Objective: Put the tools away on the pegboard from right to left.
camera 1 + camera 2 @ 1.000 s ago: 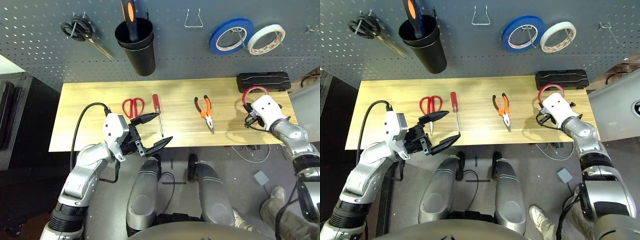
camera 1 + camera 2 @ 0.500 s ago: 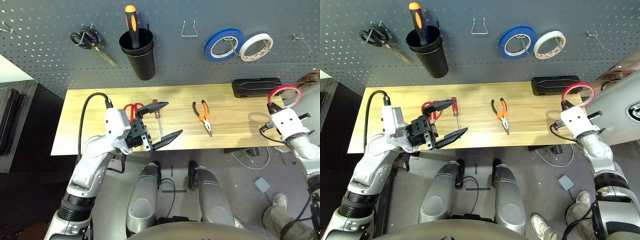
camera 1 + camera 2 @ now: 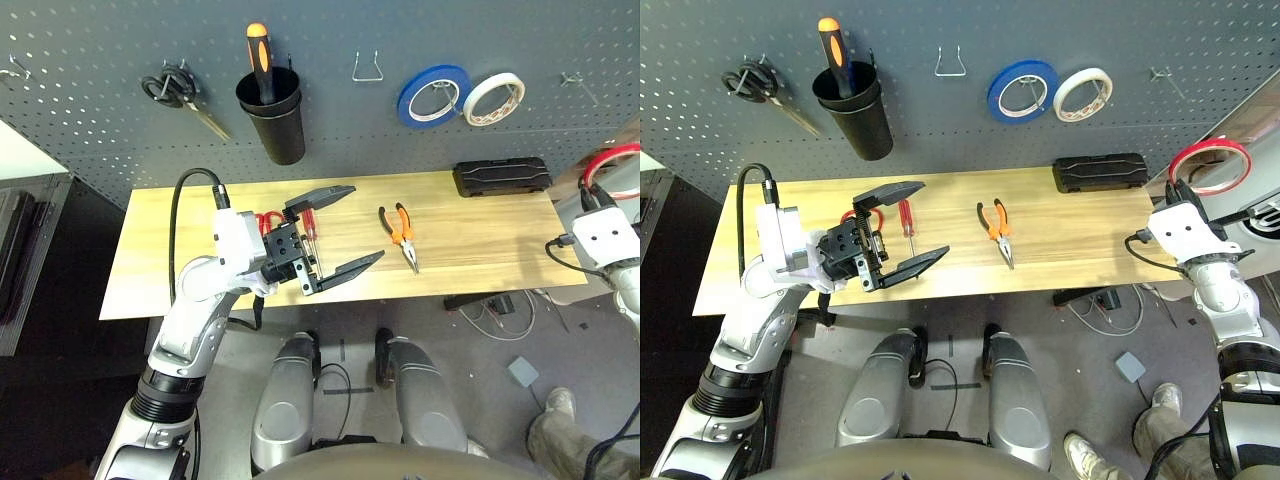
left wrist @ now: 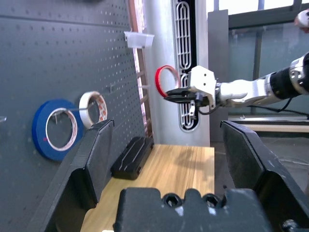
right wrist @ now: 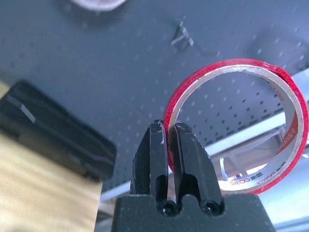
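At the left of the left eye view, the left gripper point(image 3: 334, 236) stands wide open, holding nothing, over the table point(image 3: 480, 230). Behind it, partly hidden, lie the red-handled scissors point(image 3: 268, 220), then the red-handled screwdriver point(image 3: 310, 228). Right of centre lie the orange-and-black pliers point(image 3: 402, 236). At the right edge, the right gripper point(image 5: 170, 126) is closed on the rim of the red tape ring point(image 5: 301, 118), raised beyond the table's right end.
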